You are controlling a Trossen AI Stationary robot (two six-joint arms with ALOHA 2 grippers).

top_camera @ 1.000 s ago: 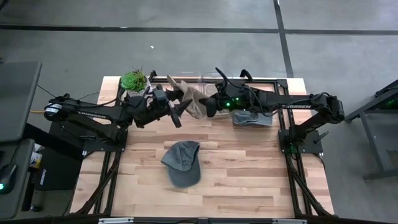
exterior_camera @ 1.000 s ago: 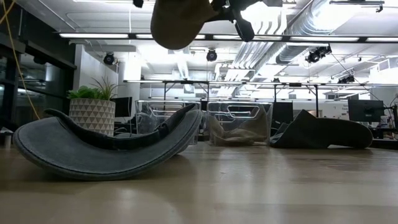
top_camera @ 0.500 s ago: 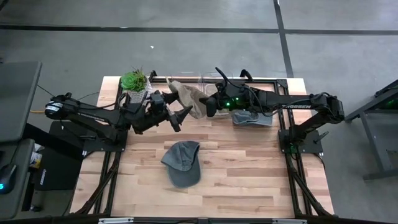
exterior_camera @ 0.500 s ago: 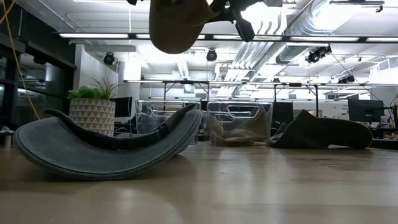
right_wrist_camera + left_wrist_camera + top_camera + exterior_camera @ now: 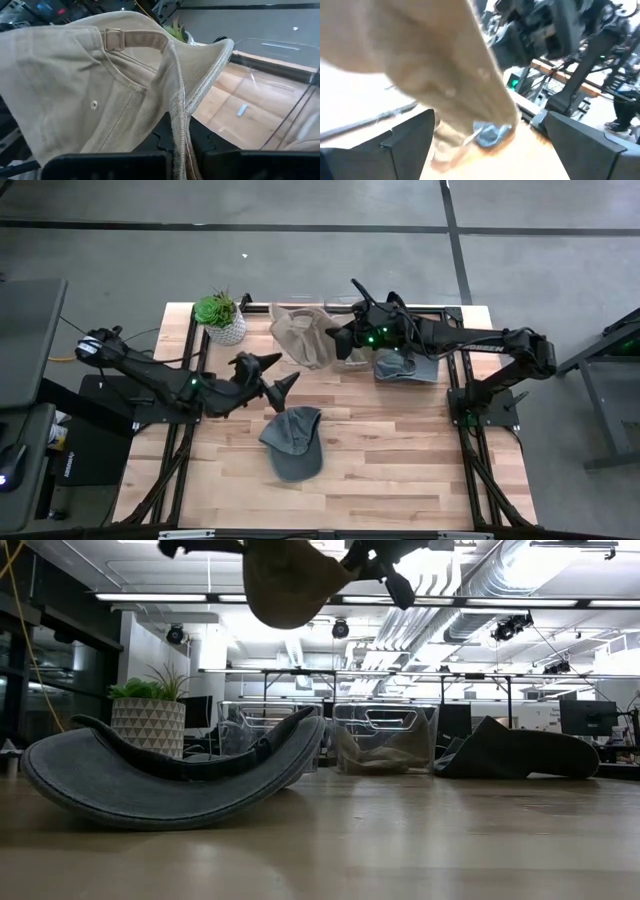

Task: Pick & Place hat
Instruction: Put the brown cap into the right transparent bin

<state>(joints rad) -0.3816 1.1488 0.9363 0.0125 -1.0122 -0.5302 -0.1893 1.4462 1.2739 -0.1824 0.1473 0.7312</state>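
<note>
A tan cap hangs in the air over the table's far middle, held by my right gripper, which is shut on it. In the right wrist view its strap buckle and its inside face me. My left gripper is open, just near and left of the tan cap, touching nothing. A grey cap rests on its crown and brim at the table's near middle, and fills the left of the low view. Another grey hat lies under my right arm. My right gripper pinches the tan cap's stitched edge between its two fingers, coming level from the table's right. The cap is lifted clear of the table and spreads out beyond the fingertips toward the left, its brim tilted up.
A potted plant stands at the far left corner. A clear plastic bin sits along the far edge. The near half of the wooden table holds only the grey cap.
My left gripper has drawn back from the tan cap toward the table's near left and dropped lower. The cap stays with my right gripper, has shifted slightly toward the far edge, and now shows broader from above.
</note>
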